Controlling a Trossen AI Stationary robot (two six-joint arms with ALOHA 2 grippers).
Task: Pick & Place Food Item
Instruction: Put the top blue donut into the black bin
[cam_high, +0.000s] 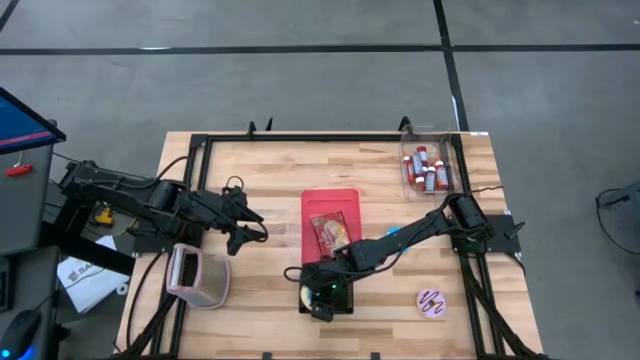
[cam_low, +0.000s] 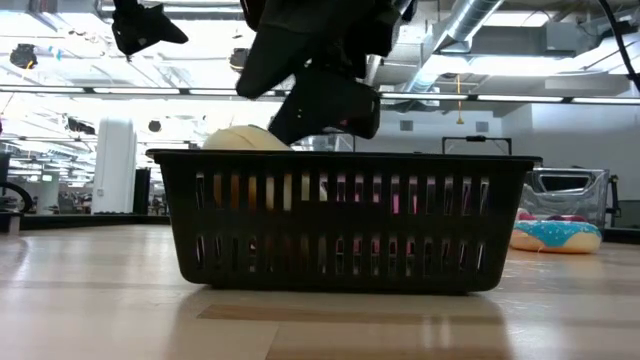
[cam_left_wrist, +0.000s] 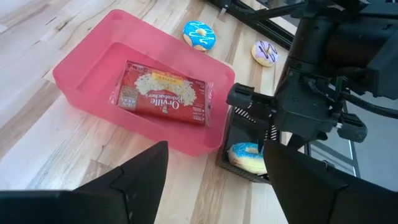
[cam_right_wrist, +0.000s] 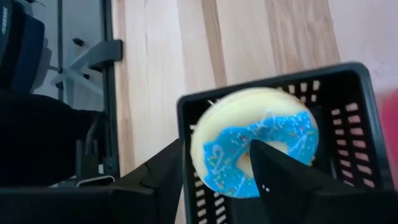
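Note:
A donut with blue icing (cam_right_wrist: 273, 130) sits tilted at the near-left corner of the black slatted basket (cam_high: 345, 300). Its pale edge (cam_low: 245, 137) pokes above the basket's rim (cam_low: 340, 157). My right gripper (cam_right_wrist: 216, 149) reaches down into the basket from the table's right, with its fingers around one side of the donut's ring. The left wrist view shows the donut (cam_left_wrist: 245, 155) under that gripper. My left gripper (cam_high: 255, 232) hangs open over the table's left half and holds nothing. My right gripper has the donut's ring (cam_right_wrist: 217, 146) between its two fingers. One finger (cam_right_wrist: 261, 162) stands at the hole and the other (cam_right_wrist: 168, 168) at the outer edge. The fingers slant down from the table's right. The donut is tilted, its iced face toward the wrist.
A pink bin (cam_high: 330, 200) holding a popcorn packet (cam_left_wrist: 165, 96) stands just beyond the basket. A purple-striped donut (cam_high: 433, 300) lies near the front right and another blue donut (cam_left_wrist: 199, 34) is also on the table. A clear box of bottles (cam_high: 428, 165) stands at the far right, a pink-and-white object (cam_high: 198, 275) at the front left.

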